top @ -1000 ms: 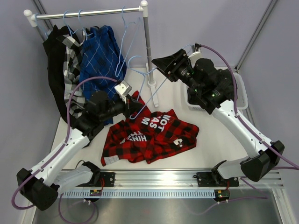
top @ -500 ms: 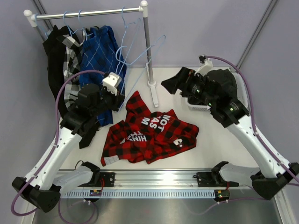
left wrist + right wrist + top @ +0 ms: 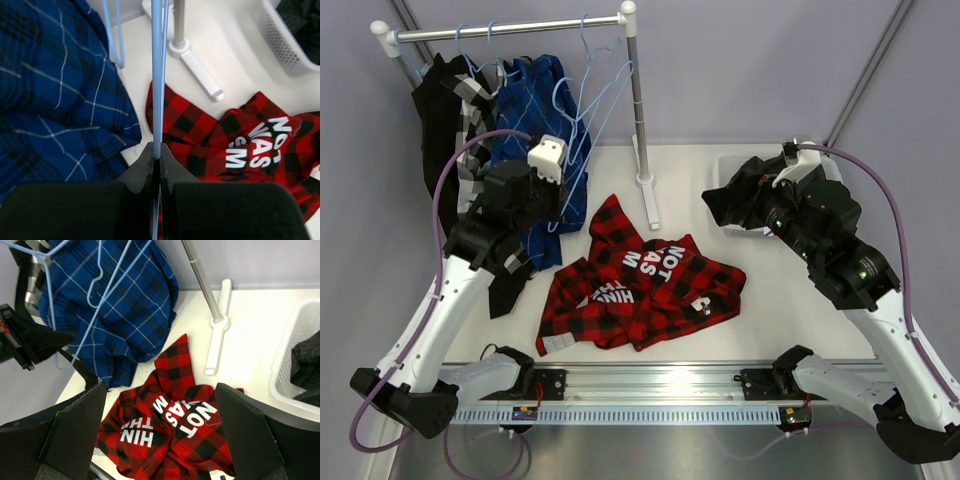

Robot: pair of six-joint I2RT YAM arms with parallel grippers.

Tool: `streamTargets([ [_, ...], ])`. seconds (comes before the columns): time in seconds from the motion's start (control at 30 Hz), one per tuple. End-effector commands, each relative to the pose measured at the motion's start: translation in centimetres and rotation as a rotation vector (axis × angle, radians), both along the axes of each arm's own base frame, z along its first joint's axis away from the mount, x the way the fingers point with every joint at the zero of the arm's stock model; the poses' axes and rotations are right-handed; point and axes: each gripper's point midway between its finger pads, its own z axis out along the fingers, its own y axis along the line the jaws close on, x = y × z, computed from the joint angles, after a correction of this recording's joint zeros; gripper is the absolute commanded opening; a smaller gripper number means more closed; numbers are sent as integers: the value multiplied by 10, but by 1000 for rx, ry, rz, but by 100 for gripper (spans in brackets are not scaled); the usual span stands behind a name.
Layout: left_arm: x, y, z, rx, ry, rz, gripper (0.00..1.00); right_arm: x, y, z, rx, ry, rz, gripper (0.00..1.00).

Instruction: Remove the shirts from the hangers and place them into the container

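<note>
Left gripper [image 3: 159, 159] is pinched tight on a thin light-blue wire hanger [image 3: 157, 75] right beside the blue shirt with thin white checks [image 3: 55, 90], so I reckon the bare wire could snag that fabric or tangle with the other hangers if it swings. The red-black plaid shirt with white lettering [image 3: 640, 285] lies crumpled on the table, apart from the white perforated plastic basket [image 3: 287, 347], and the right gripper [image 3: 160, 386] hangs over it spread wide and empty, so a shallow pinch might catch one layer and leave a sleeve trailing over the rim
</note>
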Motion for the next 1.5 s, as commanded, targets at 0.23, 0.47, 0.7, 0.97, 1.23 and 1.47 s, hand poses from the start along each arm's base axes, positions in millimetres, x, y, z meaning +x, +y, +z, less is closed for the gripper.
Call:
streamTargets([
  [0.23, -17, 17, 35, -52, -90, 24, 0, 8, -5, -23, -91, 20, -22, 99],
  [0.47, -30, 48, 58, -53, -200, 154, 0, 12, 4, -30, -90, 35, 6, 99],
  [0.7, -23, 73, 41, -32, -135, 302, 0, 13, 6, -34, -90, 45, 14, 99],
  [0.97, -21, 83, 7, 3, -16, 353, 0, 11, -1, -43, -111, 57, -7, 99],
  [1.23, 50, 58, 47, -19, -7, 262, 0, 10, 2, -48, -114, 64, 7, 99],
  [1.47, 117, 43, 82, -31, -60, 252, 0, 6, -2, -58, -161, 63, 20, 100],
])
